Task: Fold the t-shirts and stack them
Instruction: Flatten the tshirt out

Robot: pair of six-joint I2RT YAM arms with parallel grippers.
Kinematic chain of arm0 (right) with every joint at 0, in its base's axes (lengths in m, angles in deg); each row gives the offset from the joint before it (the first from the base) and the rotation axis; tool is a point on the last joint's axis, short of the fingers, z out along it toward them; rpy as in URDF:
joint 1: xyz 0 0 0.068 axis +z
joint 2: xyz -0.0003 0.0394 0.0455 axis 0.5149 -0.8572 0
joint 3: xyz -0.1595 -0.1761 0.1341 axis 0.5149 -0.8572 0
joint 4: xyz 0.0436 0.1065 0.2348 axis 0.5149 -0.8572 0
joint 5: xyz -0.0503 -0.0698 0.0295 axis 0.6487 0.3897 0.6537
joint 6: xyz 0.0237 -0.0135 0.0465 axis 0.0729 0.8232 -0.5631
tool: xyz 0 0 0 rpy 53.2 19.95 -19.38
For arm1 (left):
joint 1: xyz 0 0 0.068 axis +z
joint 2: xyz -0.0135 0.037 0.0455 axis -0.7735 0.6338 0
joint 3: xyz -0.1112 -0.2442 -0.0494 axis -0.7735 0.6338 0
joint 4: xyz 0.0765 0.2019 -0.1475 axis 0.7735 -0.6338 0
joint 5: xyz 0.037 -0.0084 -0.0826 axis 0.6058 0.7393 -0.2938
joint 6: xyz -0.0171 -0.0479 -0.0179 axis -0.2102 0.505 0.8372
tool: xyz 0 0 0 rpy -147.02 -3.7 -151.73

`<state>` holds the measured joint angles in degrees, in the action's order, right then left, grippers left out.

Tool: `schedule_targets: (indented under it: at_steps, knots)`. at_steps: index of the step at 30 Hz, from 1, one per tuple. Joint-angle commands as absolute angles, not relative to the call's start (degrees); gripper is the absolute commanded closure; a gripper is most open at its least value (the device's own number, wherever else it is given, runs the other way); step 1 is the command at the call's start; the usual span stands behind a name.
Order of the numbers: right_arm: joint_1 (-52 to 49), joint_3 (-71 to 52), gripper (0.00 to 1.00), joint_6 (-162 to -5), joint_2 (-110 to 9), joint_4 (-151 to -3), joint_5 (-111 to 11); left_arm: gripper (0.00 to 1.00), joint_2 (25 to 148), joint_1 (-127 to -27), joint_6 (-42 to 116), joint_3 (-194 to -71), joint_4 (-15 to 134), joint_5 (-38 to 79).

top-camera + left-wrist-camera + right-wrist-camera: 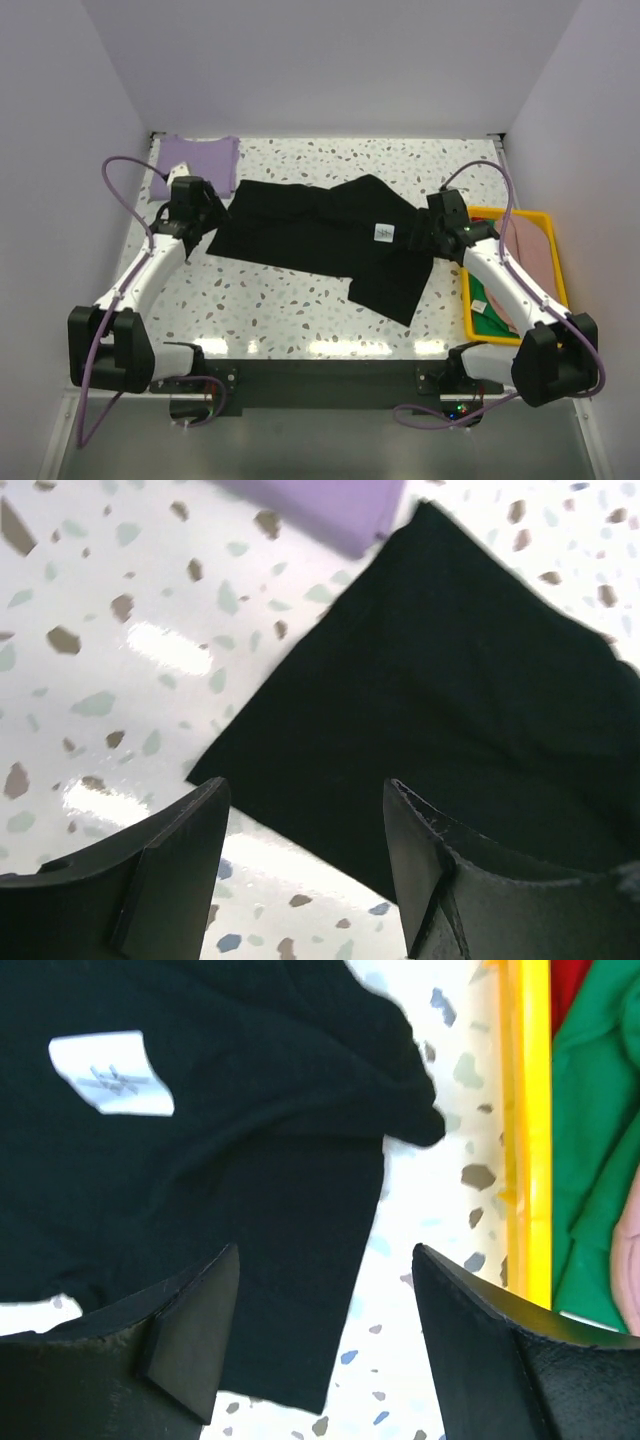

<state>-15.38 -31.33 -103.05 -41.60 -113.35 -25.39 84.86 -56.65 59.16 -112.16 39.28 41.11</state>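
A black t-shirt (330,240) lies spread across the middle of the table, its white neck label (383,232) facing up. A folded lavender t-shirt (197,160) sits at the back left corner. My left gripper (206,232) hovers open over the black shirt's left edge (330,780), nothing between its fingers. My right gripper (417,238) hovers open over the shirt's right edge (300,1290), also empty. The lavender shirt's corner (330,510) shows at the top of the left wrist view. Green (590,1150) and pink (532,250) shirts lie in the bin.
A yellow plastic bin (552,262) stands at the right edge of the table, its wall (532,1130) close beside my right gripper. White walls enclose the table on the left, back and right. Bare speckled tabletop (280,310) lies in front of the black shirt.
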Motion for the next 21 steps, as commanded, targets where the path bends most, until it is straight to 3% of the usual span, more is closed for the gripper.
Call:
schedule_targets:
  at_steps: [1,21]
  knots:
    - [-15.53,-33.82,0.27,-104.52,-36.71,-111.18,-28.29,0.33,84.6,-54.89,63.25,-108.94,40.31,44.42]
    - [-15.53,-41.3,0.26,-108.04,-39.07,-104.94,-33.57,0.38,102.62,-52.87,67.65,-108.67,43.39,47.67]
